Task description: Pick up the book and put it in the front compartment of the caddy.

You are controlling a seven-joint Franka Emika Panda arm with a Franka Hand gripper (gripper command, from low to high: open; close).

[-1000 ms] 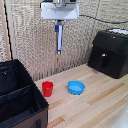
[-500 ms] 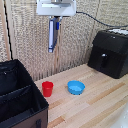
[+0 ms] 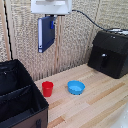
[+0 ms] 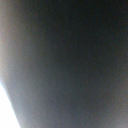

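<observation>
The dark navy book (image 3: 46, 34) hangs upright high above the table, its pale page edge facing the exterior view's left. My gripper (image 3: 50, 16) is shut on its top edge, under the white hand at the top of the view. The black soft-sided caddy (image 3: 19, 101) stands at the exterior view's lower left, open, with a divider wall (image 3: 17, 94) splitting it into a far and a near compartment. The book is above and to the right of the caddy's far corner. The wrist view is filled by a dark blurred surface (image 4: 70, 60), too close to make out.
A red cup (image 3: 47, 88) stands on the wooden table (image 3: 100, 107) just right of the caddy. A shallow blue bowl (image 3: 76, 87) sits beside the cup. A black hard-cased machine (image 3: 110, 52) stands at the back right. A woven screen lines the back.
The gripper with the book has moved toward the exterior view's left and slightly up. Cup, bowl and caddy have not moved.
</observation>
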